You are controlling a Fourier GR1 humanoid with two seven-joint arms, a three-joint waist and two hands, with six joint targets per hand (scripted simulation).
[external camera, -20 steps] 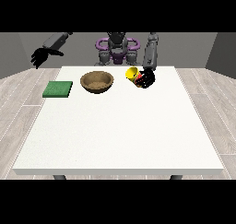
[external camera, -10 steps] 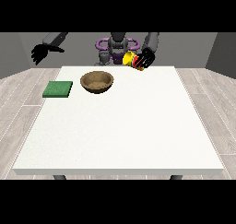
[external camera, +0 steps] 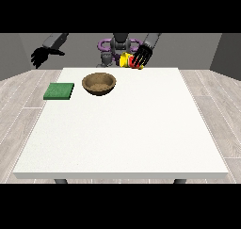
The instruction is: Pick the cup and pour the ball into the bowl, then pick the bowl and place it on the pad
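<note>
Legible text, labels, brands, numbers, signs: none found.

Surfaces checked:
- cup (external camera: 128,61), yellow and red, far side, right of centre: no marking that can be read.
- bowl (external camera: 99,83), brown, far left of centre: plain.
- pad (external camera: 59,91), green, far left: plain.
- table (external camera: 122,138), white: bare of print.
- robot torso (external camera: 118,46), far edge: no lettering that can be made out.
</note>
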